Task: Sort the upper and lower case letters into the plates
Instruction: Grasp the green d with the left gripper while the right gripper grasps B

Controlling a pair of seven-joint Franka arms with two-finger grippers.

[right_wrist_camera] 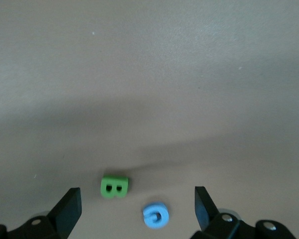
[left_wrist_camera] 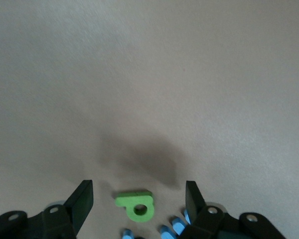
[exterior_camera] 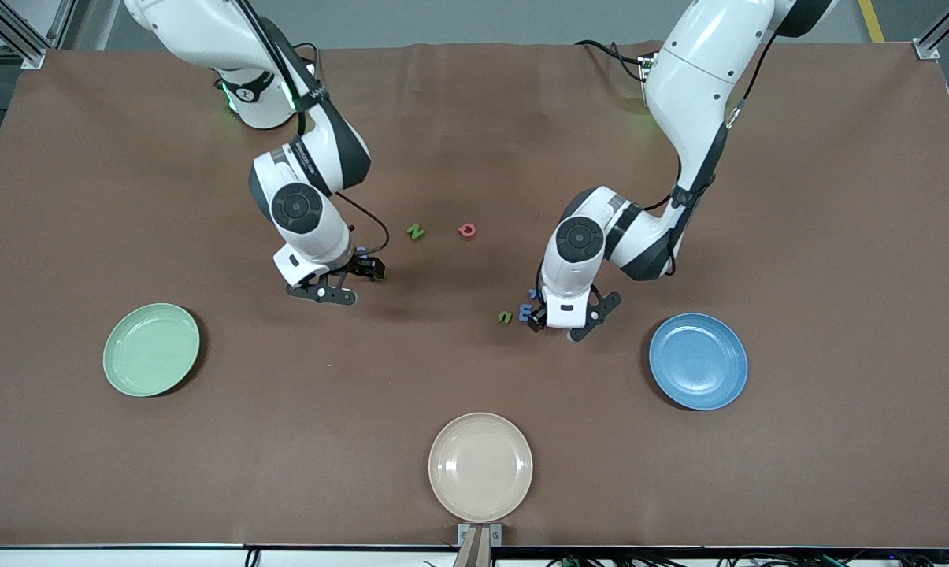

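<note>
Wide brown table [exterior_camera: 474,142] fills the front view, both arms bent low over its middle band. Right arm [exterior_camera: 301,209] reaches down from the top of the frame, and the left arm [exterior_camera: 584,236] comes down at its own end.

Plates next: mint green plate [exterior_camera: 151,349] low in the frame toward the right arm's end, blue plate [exterior_camera: 698,361] level with it toward the left arm's end. The beige plate [exterior_camera: 480,466] sits at bottom centre, nearest the camera. All three hold no letters.

Right gripper [exterior_camera: 360,272] hangs just above the cloth, fingers spread wide and holding nothing. In its wrist view a green B [right_wrist_camera: 114,186] and a blue letter [right_wrist_camera: 155,215] lie flat between the fingertips, near each other but not touching.

Left gripper [exterior_camera: 533,311] is down at the cloth, close to the blue plate. Its fingers stand apart on either side of a green letter with a hole [left_wrist_camera: 136,205], not touching it. Blue letters [left_wrist_camera: 172,229] crowd the wrist view's lower edge.

Centre frame, between the arms: a green N [exterior_camera: 416,231] and a pinkish red letter [exterior_camera: 467,230], lying near each other on the table
</note>
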